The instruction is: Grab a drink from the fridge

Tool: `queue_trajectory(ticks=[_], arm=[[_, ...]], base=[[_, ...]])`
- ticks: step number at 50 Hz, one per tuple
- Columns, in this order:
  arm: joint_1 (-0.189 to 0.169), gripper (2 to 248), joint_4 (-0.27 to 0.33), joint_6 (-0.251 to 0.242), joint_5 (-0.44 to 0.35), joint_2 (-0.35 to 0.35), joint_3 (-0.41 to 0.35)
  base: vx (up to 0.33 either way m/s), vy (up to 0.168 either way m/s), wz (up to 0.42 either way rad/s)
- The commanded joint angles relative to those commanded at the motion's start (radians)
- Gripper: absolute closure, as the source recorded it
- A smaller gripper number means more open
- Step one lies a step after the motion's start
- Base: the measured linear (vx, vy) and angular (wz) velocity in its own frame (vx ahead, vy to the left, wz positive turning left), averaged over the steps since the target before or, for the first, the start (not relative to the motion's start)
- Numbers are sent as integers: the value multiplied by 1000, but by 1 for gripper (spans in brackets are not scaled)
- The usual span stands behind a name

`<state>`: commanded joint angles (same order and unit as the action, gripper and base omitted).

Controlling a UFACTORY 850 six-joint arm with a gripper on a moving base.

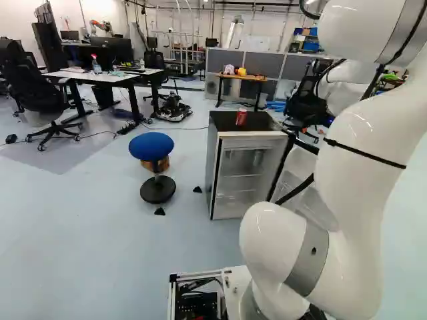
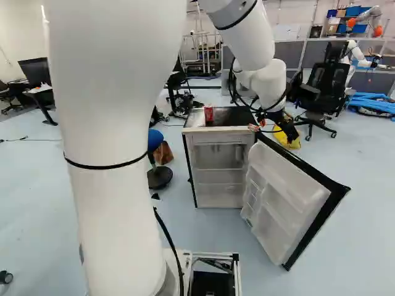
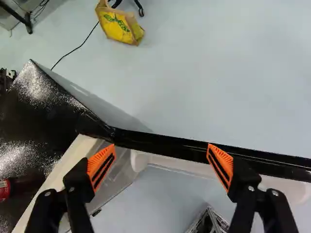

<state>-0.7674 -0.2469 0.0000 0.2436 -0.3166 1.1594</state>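
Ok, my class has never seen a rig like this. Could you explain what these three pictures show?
The machine is one white robot arm on a moving base. Two pictures look ahead from the base, one from each side; the third looks along the black hand from the wrist. Ahead stands a fridge, its door open, with a red can on top. The hand's two fingers stand wide apart, the door's top edge showing between them. Nothing is held.
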Motion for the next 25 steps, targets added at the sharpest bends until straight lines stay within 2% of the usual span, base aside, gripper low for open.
queue_trajectory(ticks=[25], arm=[[-65,3,0,0,26,-58,71]], base=[[0,0,0]])
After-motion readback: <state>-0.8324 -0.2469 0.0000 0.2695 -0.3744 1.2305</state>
